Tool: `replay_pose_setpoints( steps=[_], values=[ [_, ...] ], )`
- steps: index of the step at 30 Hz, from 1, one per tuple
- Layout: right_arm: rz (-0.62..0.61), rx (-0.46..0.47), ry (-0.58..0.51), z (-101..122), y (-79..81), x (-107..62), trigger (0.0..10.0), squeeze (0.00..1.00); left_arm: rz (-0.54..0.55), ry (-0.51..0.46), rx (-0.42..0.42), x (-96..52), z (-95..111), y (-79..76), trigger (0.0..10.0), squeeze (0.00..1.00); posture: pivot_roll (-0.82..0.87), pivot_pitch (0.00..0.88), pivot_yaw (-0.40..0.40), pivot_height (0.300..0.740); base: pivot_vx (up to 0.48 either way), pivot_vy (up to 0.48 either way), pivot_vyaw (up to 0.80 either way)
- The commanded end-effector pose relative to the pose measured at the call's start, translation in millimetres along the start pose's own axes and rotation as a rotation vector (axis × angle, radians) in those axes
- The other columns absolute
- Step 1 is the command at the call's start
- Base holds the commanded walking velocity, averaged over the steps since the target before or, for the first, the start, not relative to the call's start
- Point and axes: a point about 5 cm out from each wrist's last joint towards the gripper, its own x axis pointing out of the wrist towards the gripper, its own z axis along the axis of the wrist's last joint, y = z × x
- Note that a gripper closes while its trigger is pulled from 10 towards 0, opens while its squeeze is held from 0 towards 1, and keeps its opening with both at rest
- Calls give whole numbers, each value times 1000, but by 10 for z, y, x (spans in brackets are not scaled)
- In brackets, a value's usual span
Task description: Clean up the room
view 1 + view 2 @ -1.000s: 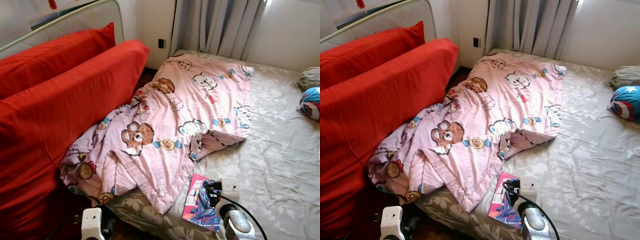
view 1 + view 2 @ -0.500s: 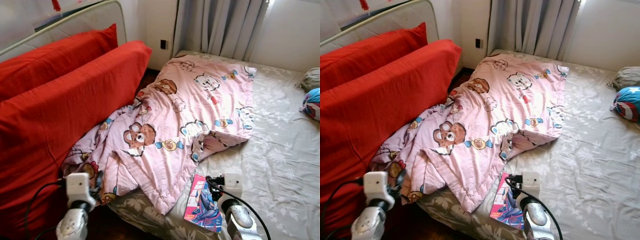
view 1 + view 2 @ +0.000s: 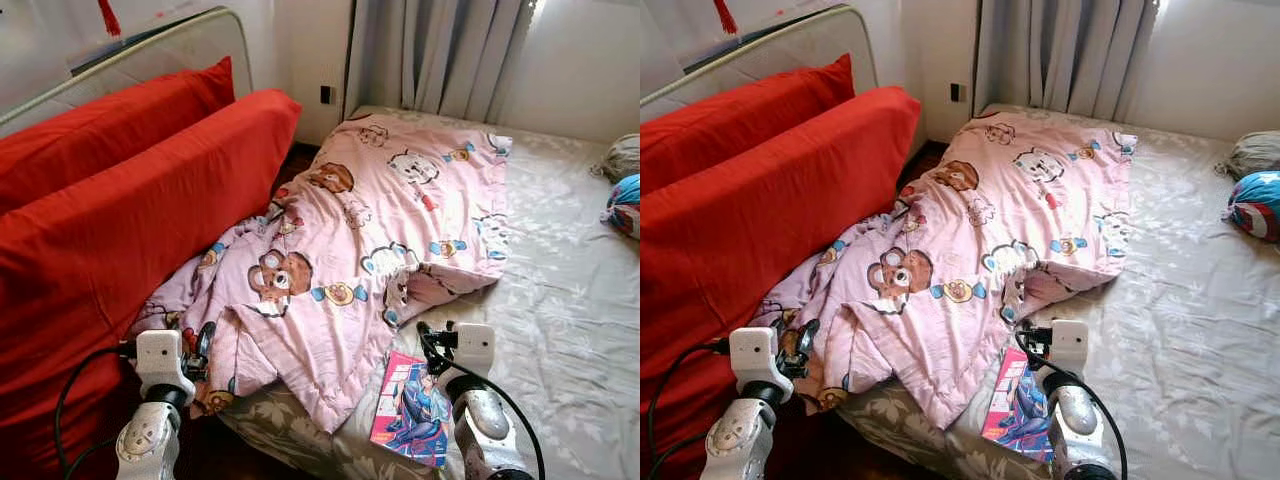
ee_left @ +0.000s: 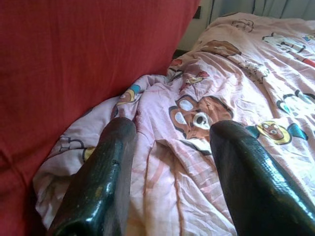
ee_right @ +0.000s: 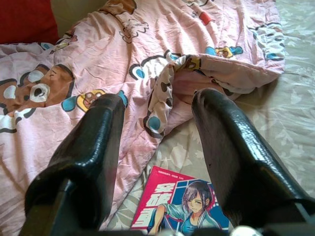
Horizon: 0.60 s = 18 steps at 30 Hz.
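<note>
Pink quilt (image 3: 370, 240) edge beside comic (image 3: 412, 408)

A home bedroom: a bed (image 3: 560, 330) with a rumpled cartoon quilt (image 3: 370, 240), red pillows (image 3: 130, 220) and curtains (image 3: 440, 50).

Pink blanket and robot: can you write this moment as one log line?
left gripper: open, over pink blanket edge | right gripper: open, above comic book | nothing held | bed: messy

The quilt (image 3: 370, 240) is hiding the near-left bed (image 3: 560, 300) corner. The frame edge is cutting off the ball (image 3: 623, 205) right of the quilt.
</note>
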Motion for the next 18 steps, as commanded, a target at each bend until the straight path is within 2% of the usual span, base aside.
replay_pose_setpoints(
  steps=[1,8,12,18],
  values=[
    [-6,-14,-35,68,-54,6,10000,0,6,8,-18,-33,-18,-29,10000,0,-6,25,-20,740,0,0,0],
    [-34,-45,-84,219,-182,44,10000,0,-5,10,-38,-14,-30,-129,10000,0,-20,37,-43,740,0,0,0],
    [-40,-31,-134,350,-163,104,10000,0,4,-20,-36,46,69,-79,10000,0,-27,56,-41,740,0,0,0],
    [-14,-44,-175,413,-107,107,10000,0,4,-25,-31,42,88,-69,10000,0,-24,78,-33,740,0,0,0]
  ],
)
